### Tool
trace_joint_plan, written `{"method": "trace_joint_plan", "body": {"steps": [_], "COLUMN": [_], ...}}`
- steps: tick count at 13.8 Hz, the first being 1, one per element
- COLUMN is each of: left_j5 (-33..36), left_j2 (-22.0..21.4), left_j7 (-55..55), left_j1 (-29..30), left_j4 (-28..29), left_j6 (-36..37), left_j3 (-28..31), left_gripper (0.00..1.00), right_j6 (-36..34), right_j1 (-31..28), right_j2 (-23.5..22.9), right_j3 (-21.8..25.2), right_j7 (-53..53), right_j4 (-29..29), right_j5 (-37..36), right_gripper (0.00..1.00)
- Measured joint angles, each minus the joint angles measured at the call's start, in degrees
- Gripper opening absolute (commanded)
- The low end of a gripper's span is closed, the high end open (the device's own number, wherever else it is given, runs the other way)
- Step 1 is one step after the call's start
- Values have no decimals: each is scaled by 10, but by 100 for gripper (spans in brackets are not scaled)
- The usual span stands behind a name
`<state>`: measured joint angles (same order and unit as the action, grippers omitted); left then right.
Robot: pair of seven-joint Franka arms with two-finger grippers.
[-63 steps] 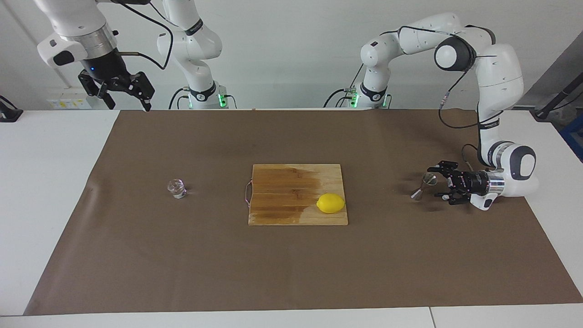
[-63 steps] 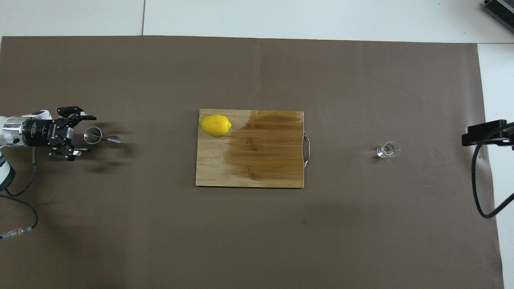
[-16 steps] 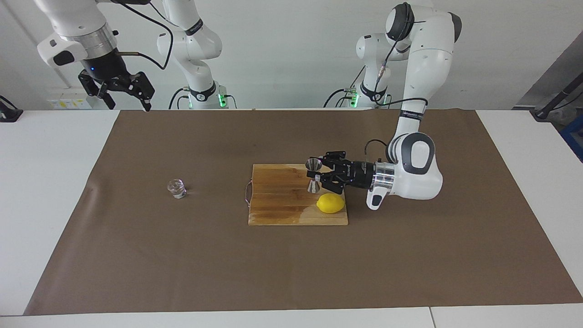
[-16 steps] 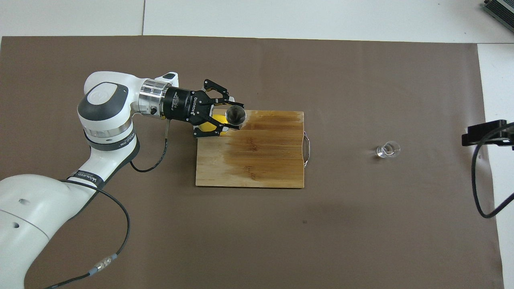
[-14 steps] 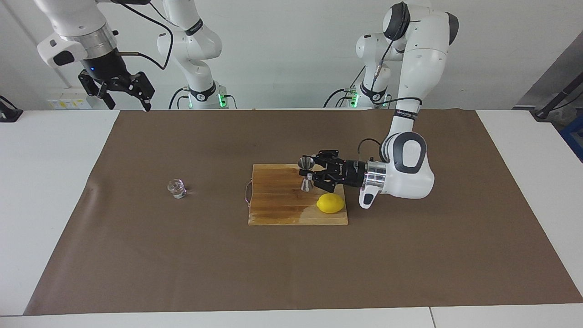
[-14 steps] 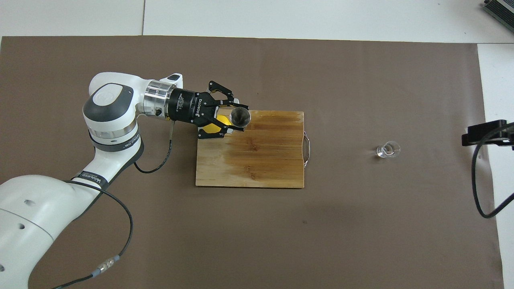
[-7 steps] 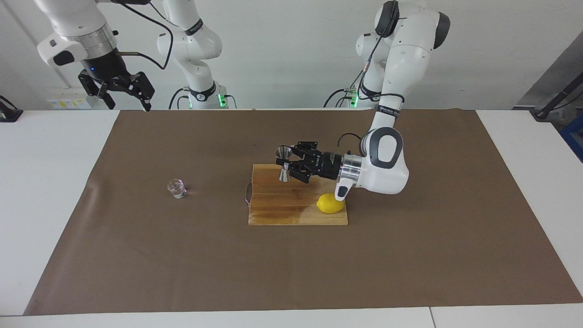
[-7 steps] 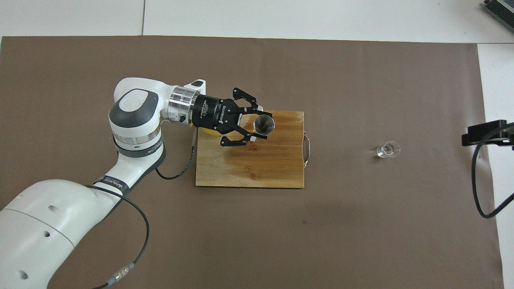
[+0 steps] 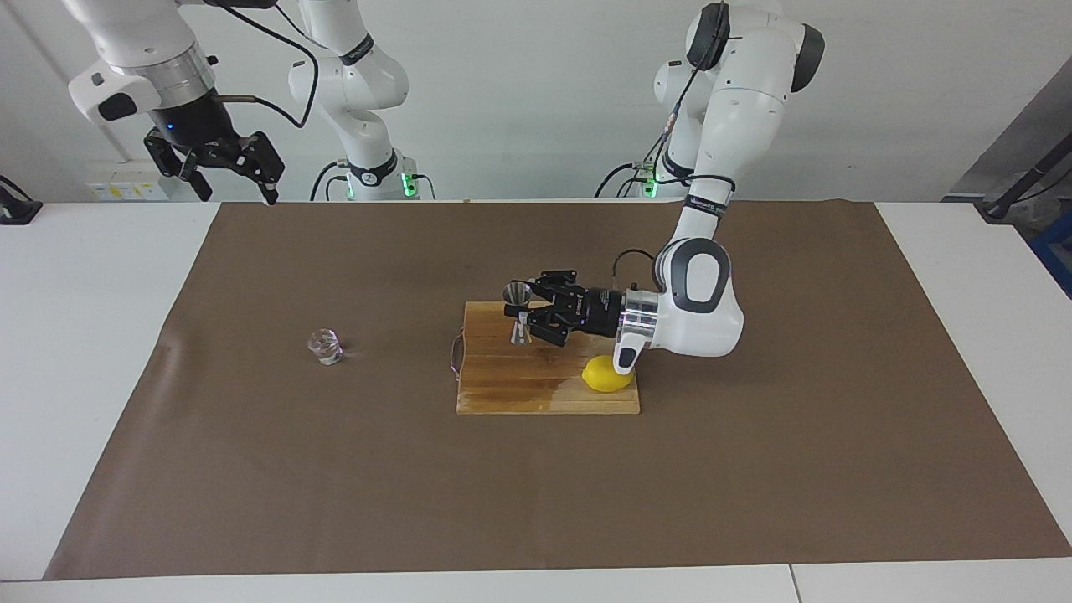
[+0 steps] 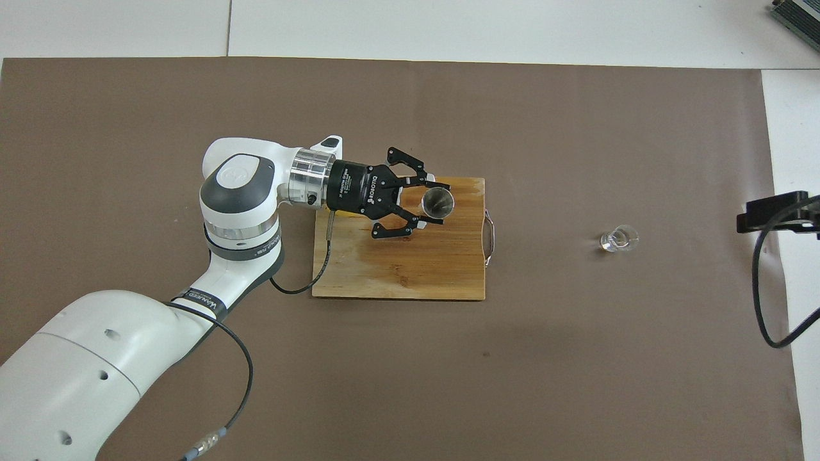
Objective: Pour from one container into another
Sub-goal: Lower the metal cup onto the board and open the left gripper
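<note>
The metal hourglass jigger (image 9: 517, 313) stands upright in my left gripper (image 9: 528, 315), which is closed around its upper cup. It hangs over the wooden cutting board (image 9: 519, 387), toward the board's edge farther from the robots; its foot does not touch the wood. From overhead the jigger's open mouth (image 10: 438, 202) shows at the tips of the left gripper (image 10: 425, 206). The small clear glass cup (image 9: 325, 347) stands alone on the brown mat toward the right arm's end (image 10: 619, 239). My right gripper (image 9: 237, 189) waits open, raised over the mat's side edge.
A yellow lemon (image 9: 606, 374) lies on the cutting board (image 10: 416, 272) under the left arm's wrist. The board's wire handle (image 10: 491, 238) points toward the glass cup. Brown paper (image 9: 536, 486) covers the table.
The left arm has carried the jigger across the board toward the glass cup's end and raised it. The right arm and the glass cup have not moved.
</note>
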<state>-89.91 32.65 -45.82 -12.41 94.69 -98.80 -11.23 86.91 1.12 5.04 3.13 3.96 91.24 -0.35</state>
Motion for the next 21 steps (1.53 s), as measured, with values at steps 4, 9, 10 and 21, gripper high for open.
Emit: {"method": "trace_joint_plan", "body": {"steps": [4, 9, 10, 21], "left_j5": [-1, -3, -3, -5], "left_j2": [23, 49, 51, 74], "left_j7": [31, 49, 49, 49], "left_j1": [-14, -36, -40, -75], "left_j4": [-1, -10, -12, -38], "left_j6": [-12, -30, -33, -73], "left_j3": [2, 4, 4, 21], "left_gripper": [25, 24, 24, 23], "right_j6": [0, 0, 0, 0], "right_j1": [0, 0, 0, 0], "right_j2": [0, 0, 0, 0], "right_j3": [0, 0, 0, 0], "right_j7": [0, 0, 0, 0], "right_j4": [0, 0, 0, 0], "right_j5": [0, 0, 0, 0], "right_gripper": [100, 100, 100, 100]}}
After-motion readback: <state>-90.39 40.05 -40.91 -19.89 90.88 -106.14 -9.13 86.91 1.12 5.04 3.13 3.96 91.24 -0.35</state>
